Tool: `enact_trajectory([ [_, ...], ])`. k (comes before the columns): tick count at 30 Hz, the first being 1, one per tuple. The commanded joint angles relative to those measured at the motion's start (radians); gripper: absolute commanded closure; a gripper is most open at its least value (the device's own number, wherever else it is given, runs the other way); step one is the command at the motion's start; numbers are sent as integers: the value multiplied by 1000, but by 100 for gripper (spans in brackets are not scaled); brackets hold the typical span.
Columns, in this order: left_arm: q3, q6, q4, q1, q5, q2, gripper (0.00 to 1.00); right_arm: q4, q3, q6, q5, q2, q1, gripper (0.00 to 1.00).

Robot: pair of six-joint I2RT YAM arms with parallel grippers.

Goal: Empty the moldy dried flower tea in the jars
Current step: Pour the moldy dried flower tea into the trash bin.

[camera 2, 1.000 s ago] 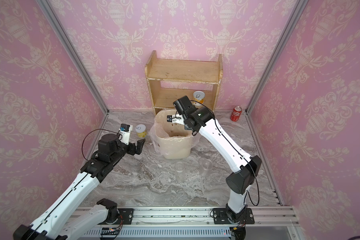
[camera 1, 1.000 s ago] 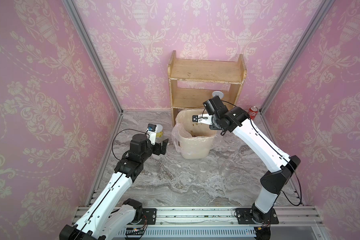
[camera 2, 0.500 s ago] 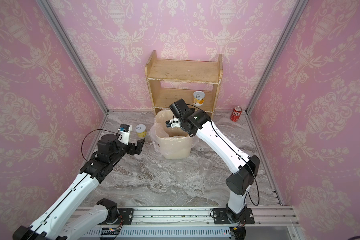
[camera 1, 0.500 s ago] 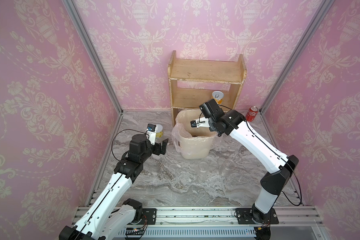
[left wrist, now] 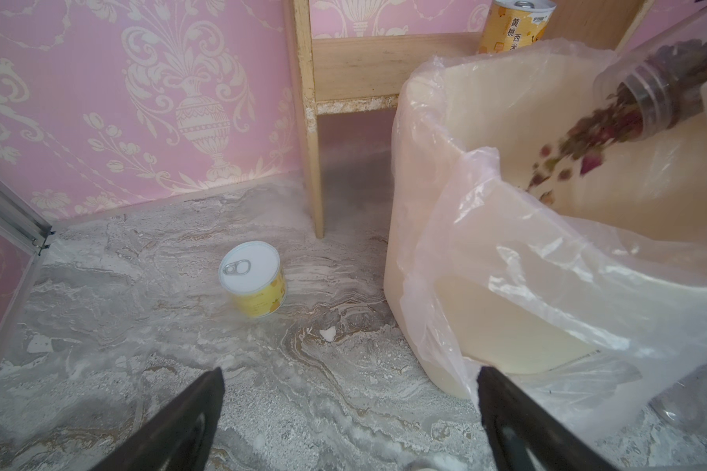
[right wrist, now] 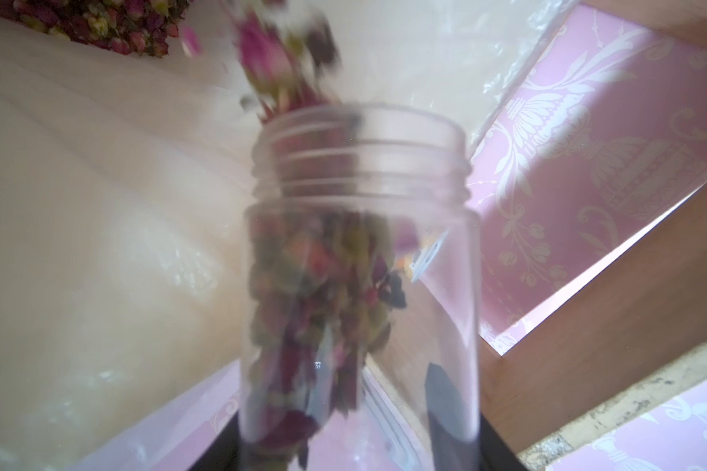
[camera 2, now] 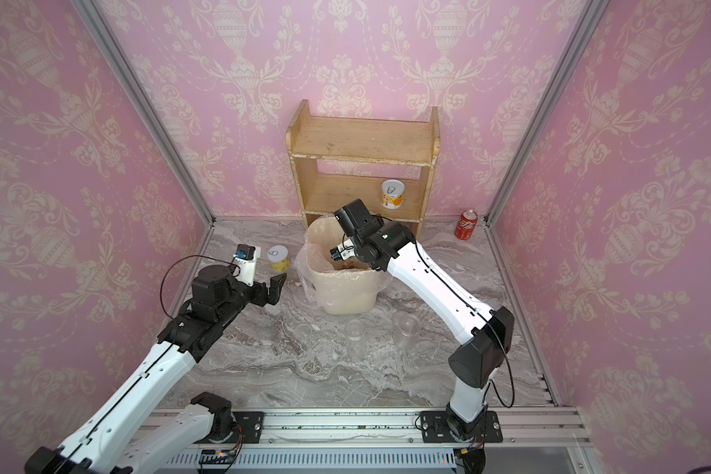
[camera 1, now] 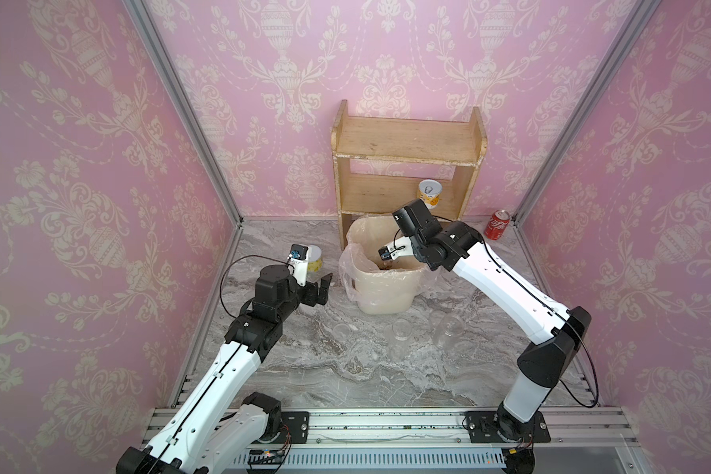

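At the same height as a second ago, my right claw (camera 1: 388, 255) is tipping a clear jar (right wrist: 358, 261) over the bin (camera 1: 380, 295). Nearest me, two empty jars (camera 1: 447, 328) are standing on the table (camera 1: 345, 369). My left claw (camera 1: 321, 287) is hovering wide open, holding nothing. Farther on, my right claw is clamping the clear jar, tea (left wrist: 580, 138) pouring into the bin.

The right gripper (right wrist: 343, 440) holds a clear jar (right wrist: 360, 183) without lid; dried flower tea (right wrist: 311, 293) falls from its mouth into the lined bin (right wrist: 78, 183), where a heap (right wrist: 99, 24) lies.
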Motion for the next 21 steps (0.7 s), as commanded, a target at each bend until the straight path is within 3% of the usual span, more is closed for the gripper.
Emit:
enact_trajectory([
  [1,-16,11,8,6,3,-13,1,38,-16,-76,29,-43,9,100],
  [21,-19,14,8,6,7,-15,1,-13,59,-151,34,7,12,100],
])
